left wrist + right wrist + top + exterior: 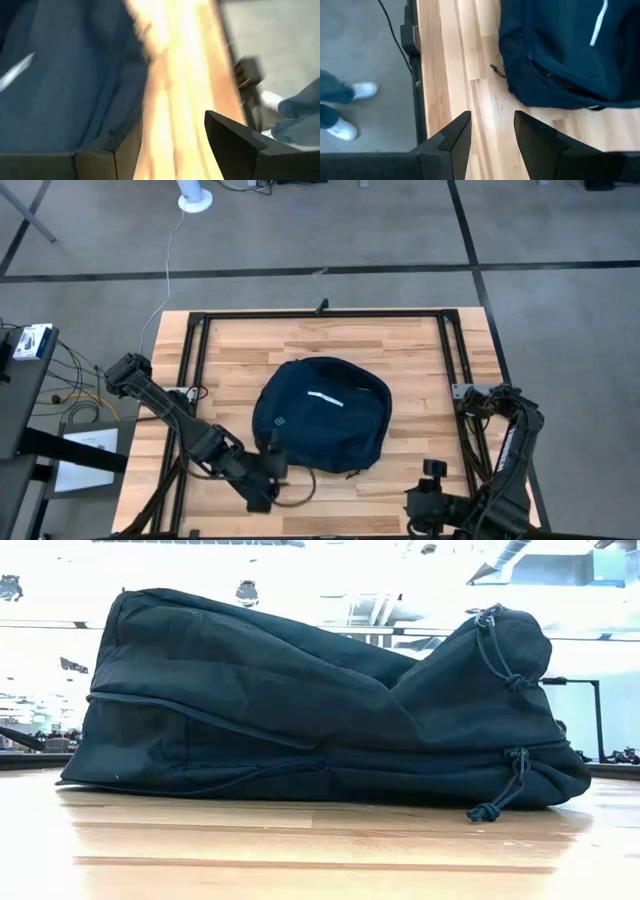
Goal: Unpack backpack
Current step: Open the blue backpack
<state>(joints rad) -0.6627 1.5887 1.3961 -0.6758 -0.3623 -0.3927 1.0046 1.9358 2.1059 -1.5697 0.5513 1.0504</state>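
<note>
The left gripper (262, 498), jaws apart, is approaching the closed backpack (322, 412) at lower centre; the right gripper (425, 508), jaws apart, is waiting lower right. Finding the zipper pull probably comes next.

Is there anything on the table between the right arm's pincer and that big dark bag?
No. In the right wrist view, only bare wooden table lies between the open right pincer and the backpack, apart from a small zip pull at the bag's edge.
</note>
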